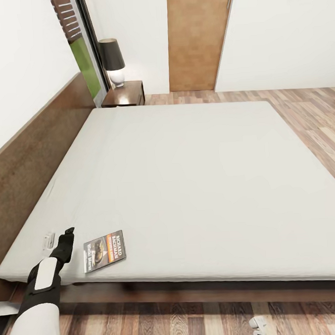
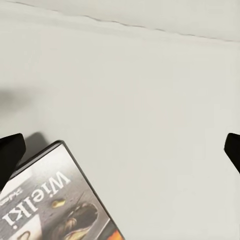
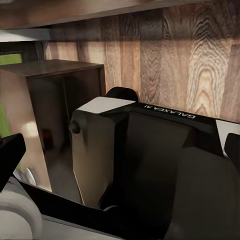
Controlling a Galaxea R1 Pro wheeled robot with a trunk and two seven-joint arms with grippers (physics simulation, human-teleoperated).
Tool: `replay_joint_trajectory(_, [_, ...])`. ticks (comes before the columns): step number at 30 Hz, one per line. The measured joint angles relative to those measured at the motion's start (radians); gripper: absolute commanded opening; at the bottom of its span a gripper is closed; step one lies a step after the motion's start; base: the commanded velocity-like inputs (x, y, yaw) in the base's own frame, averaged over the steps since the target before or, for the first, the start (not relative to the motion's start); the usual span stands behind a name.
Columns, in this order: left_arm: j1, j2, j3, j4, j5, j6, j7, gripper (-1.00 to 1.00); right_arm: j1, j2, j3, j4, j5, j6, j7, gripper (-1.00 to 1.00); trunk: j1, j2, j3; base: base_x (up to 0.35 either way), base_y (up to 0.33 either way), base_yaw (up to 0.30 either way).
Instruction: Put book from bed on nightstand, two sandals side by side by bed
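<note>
Head view: the bed point(image 1: 198, 185) takes up most of the room, its pale mattress bare except for the book point(image 1: 104, 250), which lies flat and face up near the corner closest to the robot, just inside the mattress edge. That placement suits a reach from the bedside without leaning far over. At the far end of the headboard stands a nightstand point(image 1: 126, 94) carrying a lamp point(image 1: 112, 62), well apart from the book; a dark wooden corner at the lower left edge of the view may be a second one, but I cannot tell.

The left gripper point(image 1: 64, 241) hovers over the mattress just beside the book, apparently lining up for a pick. In the left wrist view its fingertips point(image 2: 11, 155) sit far apart, so the jaws are spread wide, with the book's point(image 2: 55, 205) corner lying between them and nothing held.

The right gripper's fingertip point(image 3: 9, 159) shows in the right wrist view, pointed at the robot's own body near the wood floor point(image 3: 190, 60), seemingly parked; whether it is spread or closed I cannot tell.
</note>
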Motion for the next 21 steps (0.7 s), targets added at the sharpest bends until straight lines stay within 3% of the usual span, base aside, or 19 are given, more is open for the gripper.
replay_joint_trajectory(21, [0.0,0.001,0.0,0.0,0.0,0.001,0.001,1.0,0.0,0.0,0.0,0.0,0.0,0.0,0.0,1.0,0.081,-0.147,-0.066,0.0,0.0,0.0])
